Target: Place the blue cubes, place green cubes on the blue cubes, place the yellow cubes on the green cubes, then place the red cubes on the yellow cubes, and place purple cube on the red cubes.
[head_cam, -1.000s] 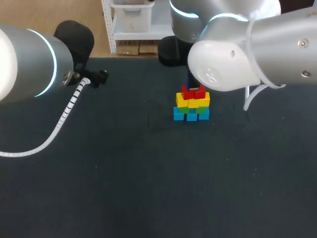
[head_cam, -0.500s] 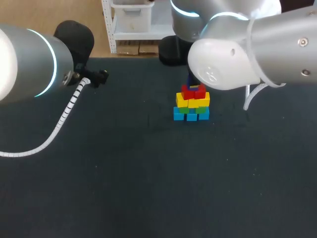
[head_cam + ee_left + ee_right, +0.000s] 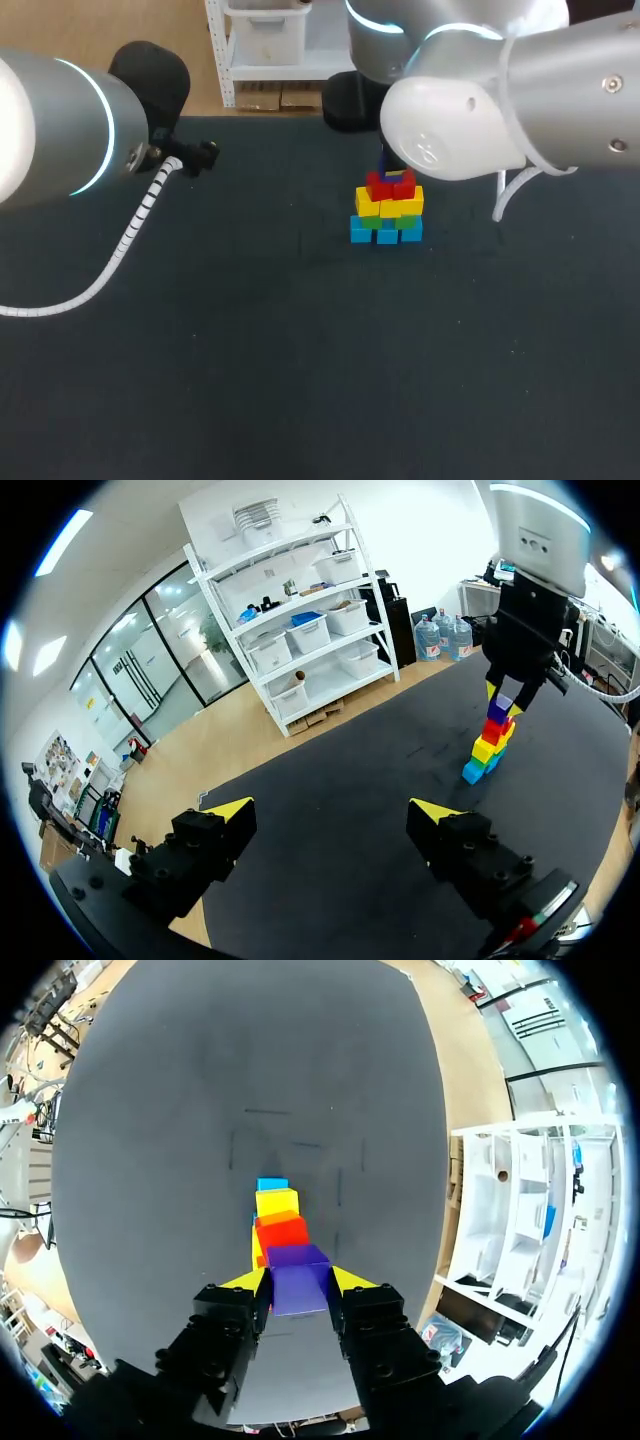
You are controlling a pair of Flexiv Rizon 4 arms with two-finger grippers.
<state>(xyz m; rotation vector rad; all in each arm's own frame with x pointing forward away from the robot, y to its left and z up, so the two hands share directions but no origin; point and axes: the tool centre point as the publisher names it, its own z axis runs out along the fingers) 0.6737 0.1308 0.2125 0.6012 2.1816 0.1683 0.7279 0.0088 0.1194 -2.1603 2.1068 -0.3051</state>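
right jaws clamped on purple cube (image 3: 298,1285) atop red cubes (image 3: 283,1232); left jaws wide apart, well clear of stack (image 3: 487,748)

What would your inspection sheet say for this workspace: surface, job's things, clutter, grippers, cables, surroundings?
Surface: dark table.
Job's things: blue cubes, green cubes, yellow cubes, red cubes stacked upward in that order; purple cube topmost.
Clutter: nothing seen.
Grippers: right gripper shut on purple cube; left gripper open, empty, away from the stack.
Cables: white coiled cable by left arm.
Surroundings: nothing seen reaching over the table.
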